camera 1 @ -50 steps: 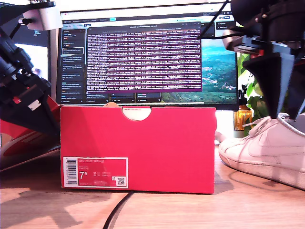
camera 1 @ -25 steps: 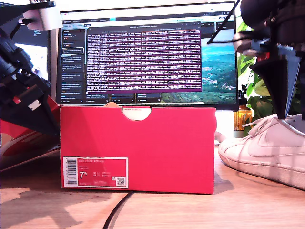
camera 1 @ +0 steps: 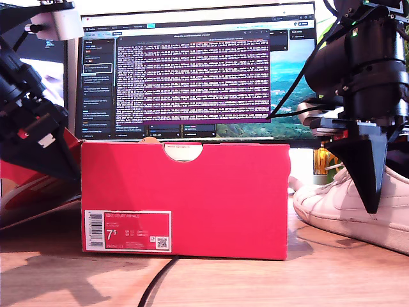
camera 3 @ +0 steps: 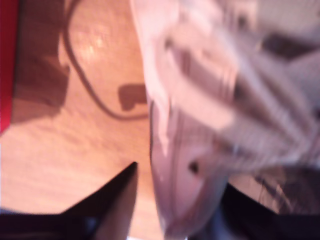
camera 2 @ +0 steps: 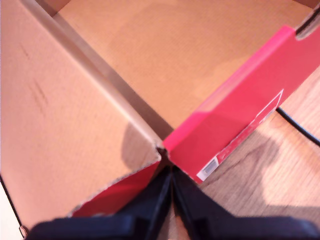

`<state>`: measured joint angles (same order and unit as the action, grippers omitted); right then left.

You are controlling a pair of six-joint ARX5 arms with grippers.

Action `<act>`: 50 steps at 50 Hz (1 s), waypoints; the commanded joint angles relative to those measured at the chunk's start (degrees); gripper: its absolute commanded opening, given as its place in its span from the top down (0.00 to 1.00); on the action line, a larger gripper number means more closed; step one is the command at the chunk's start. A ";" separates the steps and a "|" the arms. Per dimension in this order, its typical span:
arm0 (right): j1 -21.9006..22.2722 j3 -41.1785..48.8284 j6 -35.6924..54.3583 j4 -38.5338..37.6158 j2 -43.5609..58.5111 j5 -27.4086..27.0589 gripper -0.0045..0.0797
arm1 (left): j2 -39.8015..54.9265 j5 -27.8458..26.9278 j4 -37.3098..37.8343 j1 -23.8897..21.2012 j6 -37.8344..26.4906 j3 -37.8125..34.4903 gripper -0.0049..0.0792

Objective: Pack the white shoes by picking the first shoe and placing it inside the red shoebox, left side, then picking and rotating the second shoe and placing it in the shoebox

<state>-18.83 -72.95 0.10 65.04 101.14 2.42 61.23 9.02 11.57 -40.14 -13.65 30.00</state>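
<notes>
My second gripper (camera 1: 369, 182) points straight down, fingers apart astride a white shoe (camera 1: 358, 204), at three o'clock of the red shoebox (camera 1: 185, 198); my first gripper (camera 2: 171, 187) rests with fingers together at a box corner.

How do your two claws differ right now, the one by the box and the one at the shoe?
My first claw is shut at a corner of the red shoebox, gripping nothing. My second claw is open, its fingers either side of a white shoe, which lies on the table. Both are black and point downward.
</notes>
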 commanded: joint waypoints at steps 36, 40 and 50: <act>-0.28 -11.69 -9.70 1.44 -8.41 2.67 0.96 | 0.22 0.07 -0.94 -0.09 0.22 0.44 0.96; -0.31 -14.47 -12.94 1.57 -9.55 4.11 0.96 | 0.22 0.07 -0.96 -0.09 0.22 0.44 0.96; -1.33 -20.17 -21.97 -3.54 -10.69 9.84 0.96 | 0.22 0.07 -0.96 -0.09 0.22 0.44 0.96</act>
<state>-19.18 -92.42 -19.14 63.40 90.21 10.63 61.23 9.02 11.53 -40.14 -13.65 30.00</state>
